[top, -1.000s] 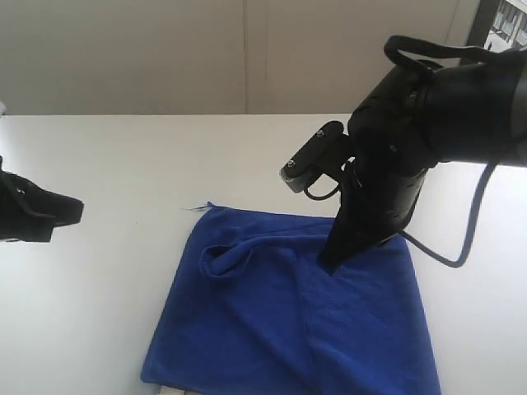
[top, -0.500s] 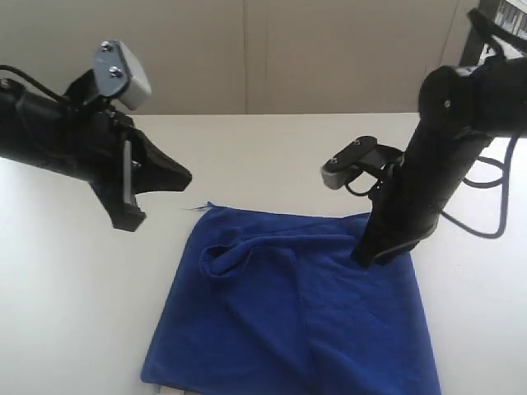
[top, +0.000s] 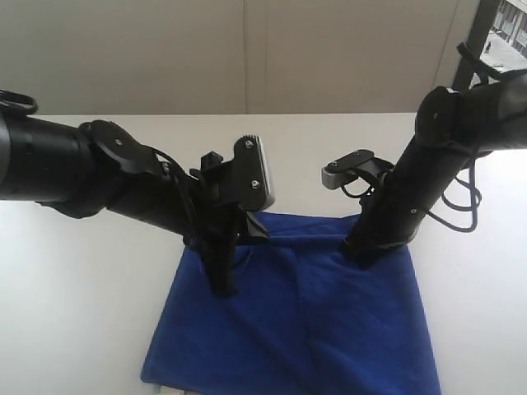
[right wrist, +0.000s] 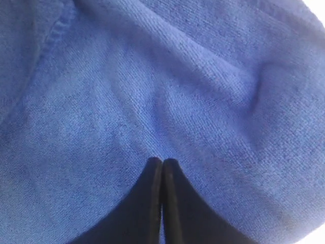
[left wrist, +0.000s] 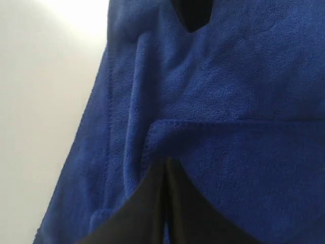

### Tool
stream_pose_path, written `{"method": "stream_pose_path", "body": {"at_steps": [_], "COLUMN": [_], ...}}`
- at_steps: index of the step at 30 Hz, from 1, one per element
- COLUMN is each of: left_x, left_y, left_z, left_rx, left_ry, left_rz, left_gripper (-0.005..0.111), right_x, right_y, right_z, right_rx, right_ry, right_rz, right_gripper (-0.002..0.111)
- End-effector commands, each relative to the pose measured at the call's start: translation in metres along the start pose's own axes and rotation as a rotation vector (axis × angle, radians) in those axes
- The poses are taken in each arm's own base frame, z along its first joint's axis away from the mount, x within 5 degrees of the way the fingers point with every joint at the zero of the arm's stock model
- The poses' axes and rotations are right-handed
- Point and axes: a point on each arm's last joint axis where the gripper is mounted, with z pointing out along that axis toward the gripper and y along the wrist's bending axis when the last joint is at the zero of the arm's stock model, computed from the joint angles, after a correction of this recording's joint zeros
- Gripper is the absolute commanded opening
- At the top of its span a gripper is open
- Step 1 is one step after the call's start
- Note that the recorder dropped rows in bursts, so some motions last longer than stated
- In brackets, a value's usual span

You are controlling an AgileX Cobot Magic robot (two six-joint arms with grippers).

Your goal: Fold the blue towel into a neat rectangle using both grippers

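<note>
The blue towel (top: 329, 329) lies spread on the white table (top: 74, 313), loosely folded with a hem running across it. My left gripper (top: 222, 286) points down onto the towel's left part, shut, its tips (left wrist: 165, 161) hanging above a folded hem edge (left wrist: 213, 123) with no cloth between the jaws. Over at the towel's far right part my right gripper (top: 360, 257) is also shut, tips (right wrist: 162, 161) just above the flat cloth (right wrist: 127, 76) and holding nothing. A black pointed shape (left wrist: 193, 12) shows at the far side of the towel (left wrist: 244, 76) in the left wrist view.
The table stretches bare white to the left and right of the towel, with a beige wall (top: 247, 58) behind. Both black arms (top: 82, 173) (top: 461, 123) reach in from the sides, and cables (top: 457, 210) hang off the right one. A window (top: 506, 29) is at the top right.
My left arm has swung in from the left and come down over the towel's left part, covering the raised fold. The right gripper lowered slightly and stays above the cloth.
</note>
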Motion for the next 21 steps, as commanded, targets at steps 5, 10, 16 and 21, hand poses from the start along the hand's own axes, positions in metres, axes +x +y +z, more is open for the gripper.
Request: {"method": "stream_pose_path", "body": {"at_steps": [5,10,16,21], "left_x": [0.001,0.002,0.02,0.029], "left_y": [-0.009,-0.007,-0.014,-0.015], "left_z": [0.028,0.028,0.03,0.031], "left_rx": [0.065,0.05,0.011,-0.03], "left_ry": [0.014,0.021,0.087,0.122], "left_rz": [-0.024,-0.084,-0.131,-0.133], "left_gripper": [0.038,0.048,0.048,0.048], "right_x": [-0.003,-0.005,-0.005,-0.004], "right_y": [-0.006,-0.007,-0.008,-0.01], "right_z": [0.005,0.005,0.005,0.014], "right_rx": [0.014,0.031,0.038,0.03], "right_ry": [-0.022,-0.041,-0.051,-0.032], "right_rz": [0.0,0.0,0.004,0.019], "right_gripper": [0.0,0.0,0.0,0.0]}}
